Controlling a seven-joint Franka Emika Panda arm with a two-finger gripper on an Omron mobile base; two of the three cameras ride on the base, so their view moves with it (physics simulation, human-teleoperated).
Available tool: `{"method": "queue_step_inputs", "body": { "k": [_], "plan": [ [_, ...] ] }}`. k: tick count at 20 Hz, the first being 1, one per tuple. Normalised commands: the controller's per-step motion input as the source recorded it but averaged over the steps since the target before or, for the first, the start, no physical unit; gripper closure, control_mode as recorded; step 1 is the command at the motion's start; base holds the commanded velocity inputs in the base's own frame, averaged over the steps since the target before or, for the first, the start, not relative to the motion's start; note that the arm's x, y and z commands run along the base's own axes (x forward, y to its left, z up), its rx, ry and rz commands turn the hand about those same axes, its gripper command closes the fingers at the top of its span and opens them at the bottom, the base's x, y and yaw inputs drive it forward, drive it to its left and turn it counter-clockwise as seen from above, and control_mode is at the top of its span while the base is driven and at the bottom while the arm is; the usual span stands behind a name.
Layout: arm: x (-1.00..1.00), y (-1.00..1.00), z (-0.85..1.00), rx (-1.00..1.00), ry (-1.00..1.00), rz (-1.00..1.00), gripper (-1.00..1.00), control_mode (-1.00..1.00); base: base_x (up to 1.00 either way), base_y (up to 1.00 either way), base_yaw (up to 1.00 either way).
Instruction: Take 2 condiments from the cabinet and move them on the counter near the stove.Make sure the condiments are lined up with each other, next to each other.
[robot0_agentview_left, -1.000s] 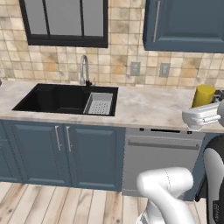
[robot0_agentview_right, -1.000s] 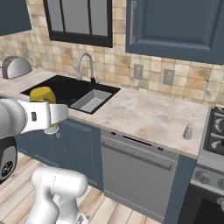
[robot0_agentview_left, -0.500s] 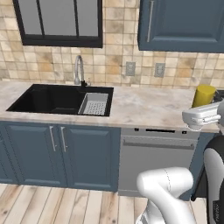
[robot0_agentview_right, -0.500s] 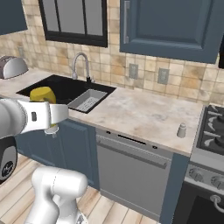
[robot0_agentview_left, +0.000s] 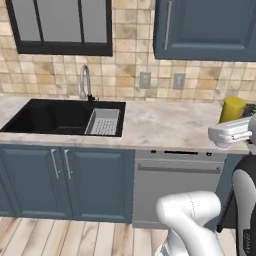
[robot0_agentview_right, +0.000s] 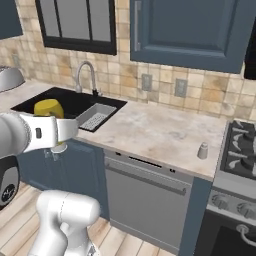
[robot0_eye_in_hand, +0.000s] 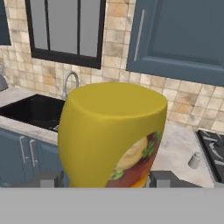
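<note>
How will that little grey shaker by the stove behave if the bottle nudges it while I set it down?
The shaker looks small and probably light, so a nudge would likely slide it across the smooth counter. It stands upright on a narrow base, so it may tip. The yellow bottle looks far bulkier.

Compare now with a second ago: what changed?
The base drove toward the stove: sink and counter slid left in both base views, more cooktop showing. That is camera motion, not objects moving. Unchanged: the gripper still holds the yellow bottle, and the grey shaker stands on the counter by the stove.
</note>
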Motion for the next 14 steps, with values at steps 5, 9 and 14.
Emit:
{"method": "queue_step_inputs", "body": {
  "k": [5, 9, 14],
  "plan": [
    [0.0, 0.0, 0.0, 0.0, 0.0, 0.0, 1.0, 1.0, 0.28, -0.21, -0.22],
    [0.0, 0.0, 0.0, 0.0, 0.0, 0.0, 1.0, 1.0, 0.16, -0.28, -0.25],
    [0.0, 0.0, 0.0, 0.0, 0.0, 0.0, 1.0, 1.0, 0.2, -0.13, -0.23]
  ]
}}
